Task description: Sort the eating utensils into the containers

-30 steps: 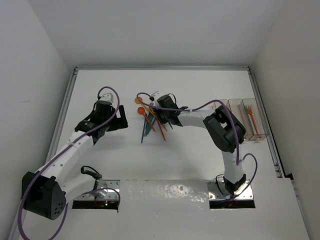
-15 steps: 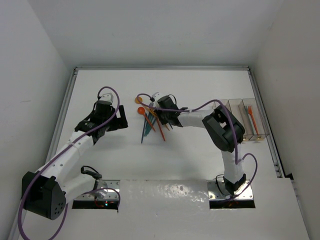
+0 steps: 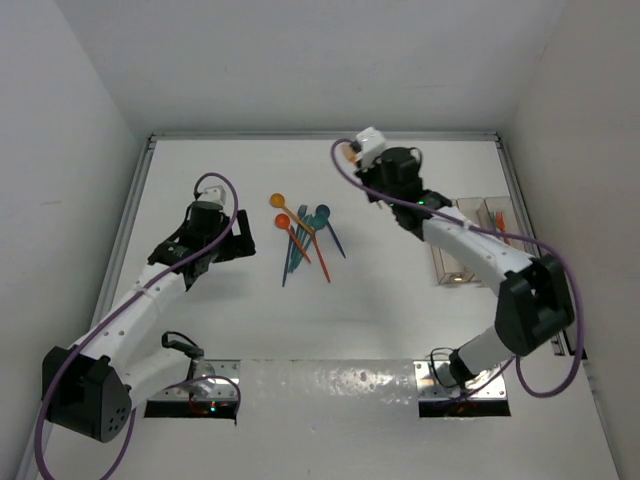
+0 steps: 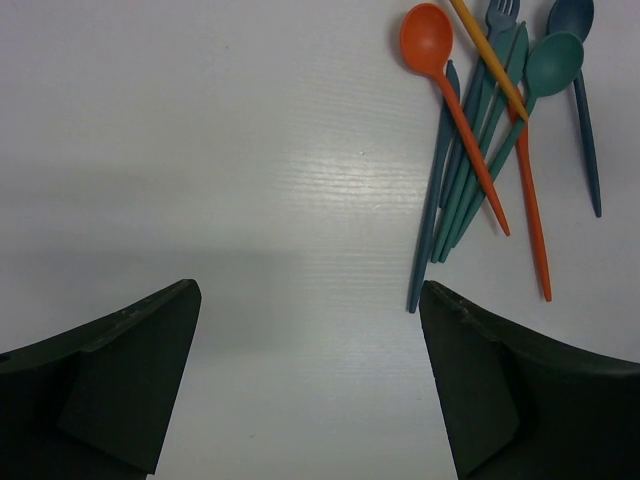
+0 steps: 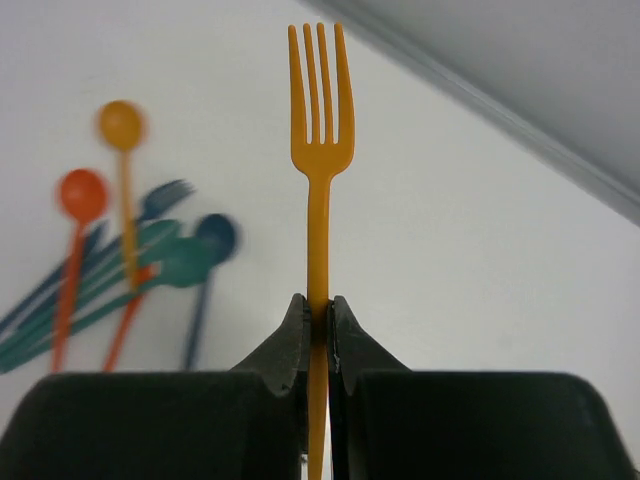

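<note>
The right gripper is clamped on an orange fork. It pinches the handle around its middle, so the tines stand straight up, clear of the fingers. Gripping it midway leaves the tine end of the fork free to drop into a narrow slot.

From above, this arm hangs over the far side of the table, between the pile and the bins. It carries the fork well above everything else. The bins sit in a row by the right edge. The rightmost seems to hold something orange, but the arm partly covers it, so I cannot say it is a fork. If it is, that bin is the likely target.

The left gripper hovers wide open and empty just left of the pile, touching nothing, probably parked so the arms do not meet.

The pile is unsorted, with spoons and forks in orange, teal and blue fanned across one another. An orange spoon lies across several teal handles at its left side. With handles crossed like this, the easier next pick is a top piece, since pulling a lower one would drag its neighbours
</note>
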You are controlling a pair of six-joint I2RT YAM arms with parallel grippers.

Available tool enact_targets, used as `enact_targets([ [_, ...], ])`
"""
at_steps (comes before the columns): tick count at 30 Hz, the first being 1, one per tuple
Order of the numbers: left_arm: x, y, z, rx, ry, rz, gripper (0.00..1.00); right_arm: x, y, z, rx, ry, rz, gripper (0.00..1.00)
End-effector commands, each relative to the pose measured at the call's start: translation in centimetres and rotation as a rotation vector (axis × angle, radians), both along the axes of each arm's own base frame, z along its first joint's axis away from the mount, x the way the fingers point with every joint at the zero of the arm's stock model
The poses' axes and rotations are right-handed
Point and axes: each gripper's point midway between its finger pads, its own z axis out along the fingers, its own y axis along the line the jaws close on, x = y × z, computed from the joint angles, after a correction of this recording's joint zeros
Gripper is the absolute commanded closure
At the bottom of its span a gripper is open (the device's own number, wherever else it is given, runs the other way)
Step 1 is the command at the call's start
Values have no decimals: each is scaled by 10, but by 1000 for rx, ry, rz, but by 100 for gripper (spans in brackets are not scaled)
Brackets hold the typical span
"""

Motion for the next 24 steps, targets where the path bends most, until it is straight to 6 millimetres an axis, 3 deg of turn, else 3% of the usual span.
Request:
enact_targets([
  [1,5,-1,14,-17,-51,4,11,1,-88,-10,-101,26,-129,100],
  [3,4,-1,15,-18,-51,2,11,-2,-122,-1,-131,4,-169,100],
  [4,4,-1,15,-18,-51,2,11,-2,-153,-6,-160,17,-216,100],
  [9,4,-4,14,-24,-47,-12,11,-13,-241,-11,-233,43,-313,100],
  [10,4,-4,14,-23,-47,-13,11,-16,-275,-12,-257,51,-371,100],
  [12,3,-4,15,-21,-45,-20,11,-21,-302,-16,-273,65,-411,100],
  [13,3,-4,14,-22,-43,-21,11,-26,-329,-17,-296,69,-470,100],
  [15,2,-4,14,-21,-41,-24,11,-30,-362,-21,-324,72,-553,100],
  [18,3,-3,14,-18,-41,-21,10,-37,-390,-32,-370,106,-613,100],
  [21,2,-2,13,-9,-37,-17,11,-47,-408,-58,-427,179,-649,100],
  [24,3,-1,13,-4,-38,-11,11,-58,-414,-80,-438,228,-663,100],
])
